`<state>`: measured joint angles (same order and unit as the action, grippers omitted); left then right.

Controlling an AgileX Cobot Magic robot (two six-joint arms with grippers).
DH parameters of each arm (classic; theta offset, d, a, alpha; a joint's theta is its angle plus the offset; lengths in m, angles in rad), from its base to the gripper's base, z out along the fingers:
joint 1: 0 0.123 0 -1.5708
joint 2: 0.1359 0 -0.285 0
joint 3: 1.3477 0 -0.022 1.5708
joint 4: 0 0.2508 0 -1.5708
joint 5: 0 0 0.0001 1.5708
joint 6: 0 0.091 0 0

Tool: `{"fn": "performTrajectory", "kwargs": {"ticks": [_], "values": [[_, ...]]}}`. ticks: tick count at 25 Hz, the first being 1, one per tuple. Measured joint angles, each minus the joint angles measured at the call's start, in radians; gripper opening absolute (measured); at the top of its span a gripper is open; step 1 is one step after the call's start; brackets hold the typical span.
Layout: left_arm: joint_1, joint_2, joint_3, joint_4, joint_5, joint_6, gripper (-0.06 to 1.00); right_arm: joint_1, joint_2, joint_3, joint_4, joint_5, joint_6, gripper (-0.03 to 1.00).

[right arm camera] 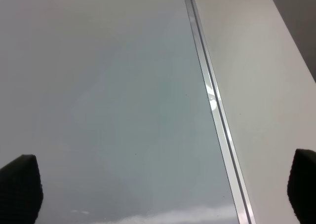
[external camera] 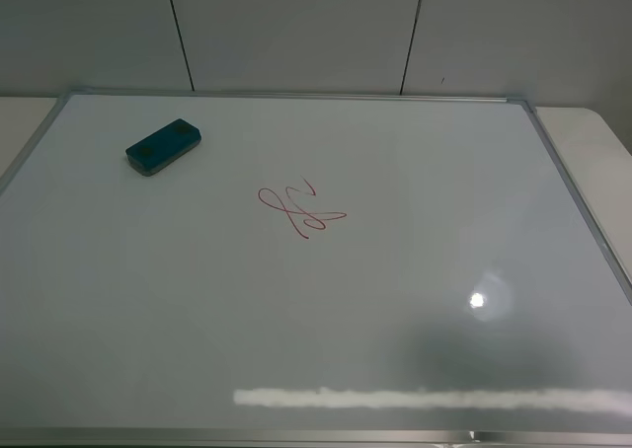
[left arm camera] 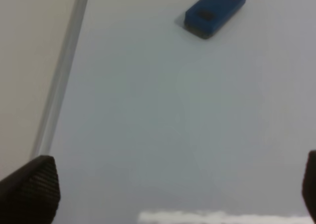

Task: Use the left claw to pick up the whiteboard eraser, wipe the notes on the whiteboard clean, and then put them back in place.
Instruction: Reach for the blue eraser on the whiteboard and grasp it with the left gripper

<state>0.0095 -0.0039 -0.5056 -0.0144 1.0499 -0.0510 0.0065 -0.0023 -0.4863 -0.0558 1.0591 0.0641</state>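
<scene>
The whiteboard [external camera: 395, 300] fills the exterior high view, glossy white with a thin silver frame. The teal whiteboard eraser [external camera: 164, 146] lies on its far left part, two dark ovals on top; it also shows in the left wrist view [left arm camera: 216, 12], looking blue. The red notes [external camera: 301, 209] are a small looping scribble near the board's middle, right of the eraser. Neither arm shows in the exterior high view. My left gripper [left arm camera: 173, 194] is open and empty, well short of the eraser, over bare board. My right gripper [right arm camera: 163, 189] is open and empty over the board's right edge.
The board's silver frame [right arm camera: 212, 100] runs through the right wrist view, with the pale table [right arm camera: 266, 86] beyond it. The left frame edge [left arm camera: 61, 71] shows in the left wrist view. A grey panelled wall [external camera: 296, 29] stands behind the board.
</scene>
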Motion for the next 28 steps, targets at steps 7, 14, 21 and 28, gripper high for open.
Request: {"fn": "performTrajectory", "kwargs": {"ticks": [7,14,21,28], "values": [[0.0,0.0,0.0,0.0,0.0,0.0,0.99,0.0,0.0,0.0,0.0,0.0,0.0,0.99],[0.0,0.0,0.0,0.0,0.0,0.0,0.99,0.0,0.0,0.0,0.0,0.0,0.0,0.99],[0.0,0.0,0.0,0.0,0.0,0.0,0.99,0.0,0.0,0.0,0.0,0.0,0.0,0.99],[0.0,0.0,0.0,0.0,0.0,0.0,0.99,0.0,0.0,0.0,0.0,0.0,0.0,0.99]]}}
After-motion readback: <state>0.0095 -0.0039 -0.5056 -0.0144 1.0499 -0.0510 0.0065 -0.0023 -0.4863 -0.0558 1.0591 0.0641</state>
